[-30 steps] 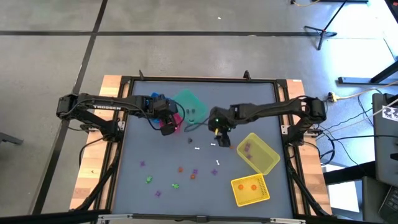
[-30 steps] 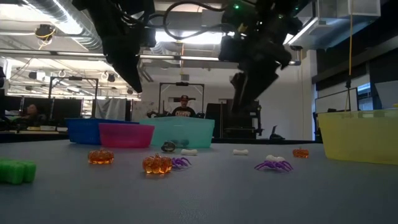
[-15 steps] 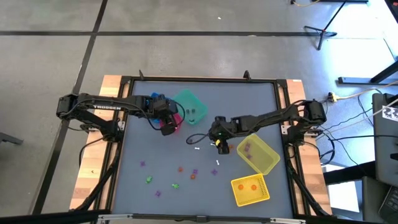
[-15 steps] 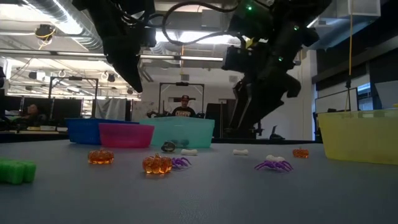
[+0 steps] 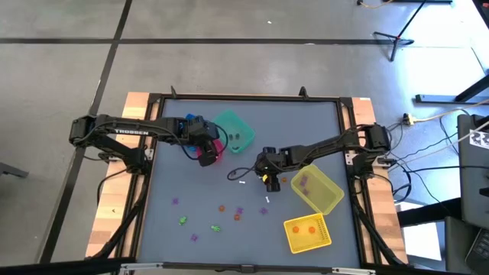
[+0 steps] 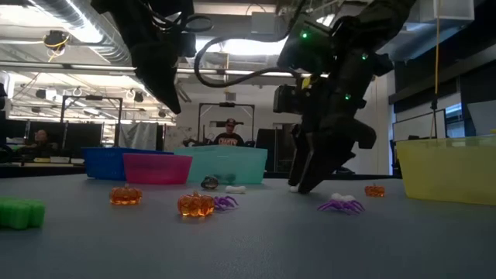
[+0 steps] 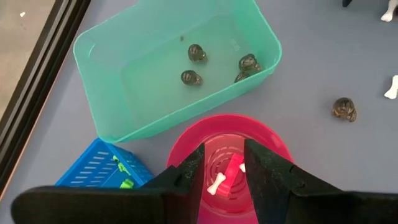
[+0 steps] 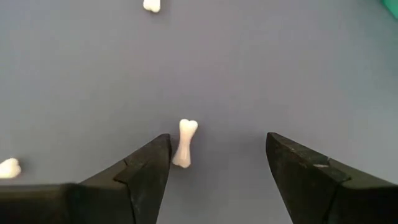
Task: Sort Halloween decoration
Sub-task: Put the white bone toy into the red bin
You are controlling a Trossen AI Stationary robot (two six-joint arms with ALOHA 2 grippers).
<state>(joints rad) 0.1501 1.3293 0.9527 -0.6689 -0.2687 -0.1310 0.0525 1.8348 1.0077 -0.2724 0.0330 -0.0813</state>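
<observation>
Small white bones, Halloween decoration, lie on the grey table. One bone (image 8: 184, 143) lies flat between the fingers of my open right gripper (image 8: 217, 168), close by one finger. That gripper (image 6: 308, 180) slants down with its tips just above the table (image 5: 269, 179). My left gripper (image 5: 206, 156) hangs open above the pink bin (image 7: 273, 140), which holds white bones (image 7: 216, 184). Orange pumpkins (image 6: 195, 204), purple spiders (image 6: 341, 205) and green pieces (image 6: 19, 213) lie toward the near edge.
A teal bin (image 7: 99, 74) holds several dark grey pieces, and one more (image 7: 344, 109) lies on the table beside it. A blue bin (image 7: 102, 168) stands next to the pink one. Two yellow bins (image 5: 327, 197) (image 5: 307, 233) stand at the near right. More bones (image 5: 243, 181) (image 5: 267, 199) lie nearby.
My right gripper has come down and toward the table's near edge, tipping more steeply, until its open fingers stand low over a white bone. Its fingers have kept the same gap.
</observation>
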